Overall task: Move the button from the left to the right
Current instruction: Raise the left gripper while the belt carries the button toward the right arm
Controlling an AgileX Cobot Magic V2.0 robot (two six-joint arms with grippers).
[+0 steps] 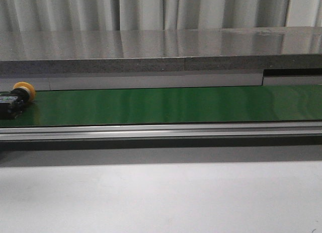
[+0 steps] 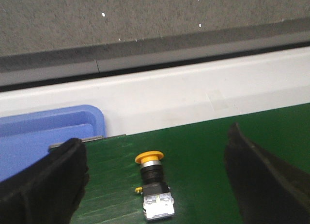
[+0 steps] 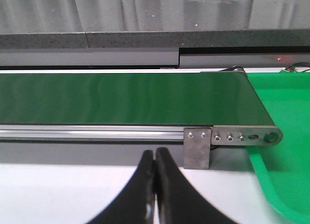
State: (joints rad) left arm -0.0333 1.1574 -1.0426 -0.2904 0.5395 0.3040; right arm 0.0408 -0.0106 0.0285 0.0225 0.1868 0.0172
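The button [image 1: 20, 95] is lying on its side at the far left end of the green belt [image 1: 171, 105], its round yellow-orange cap pointing toward the far edge and its black body partly cut off by the left border of the front view. In the left wrist view the button [image 2: 152, 185] is showing more fully: the yellow cap is facing the white side rail [image 2: 193, 96], the black body is trailing toward the camera, and a bluish-metallic block is sitting at its near end. The left gripper [image 2: 155, 185] is hovering over this end of the belt with its fingers [image 2: 43, 185] spread wide apart, one on each side of the button and neither touching it. A blue tray [image 2: 48, 132] is sitting just beyond the left end of the belt, beside the left finger. The right gripper [image 3: 155, 190] is hanging over the white desk [image 3: 58, 195] on the near side of the belt, its fingers [image 3: 140, 185] pressed together with nothing between them. Ahead of it, the right end of the belt [image 3: 121, 98] is running up to a metal bracket [image 3: 197, 147], and a green tray [image 3: 286, 137] is sitting just to the right of that end. Aluminium framing [image 1: 161, 131] is running along the near edge of the belt.
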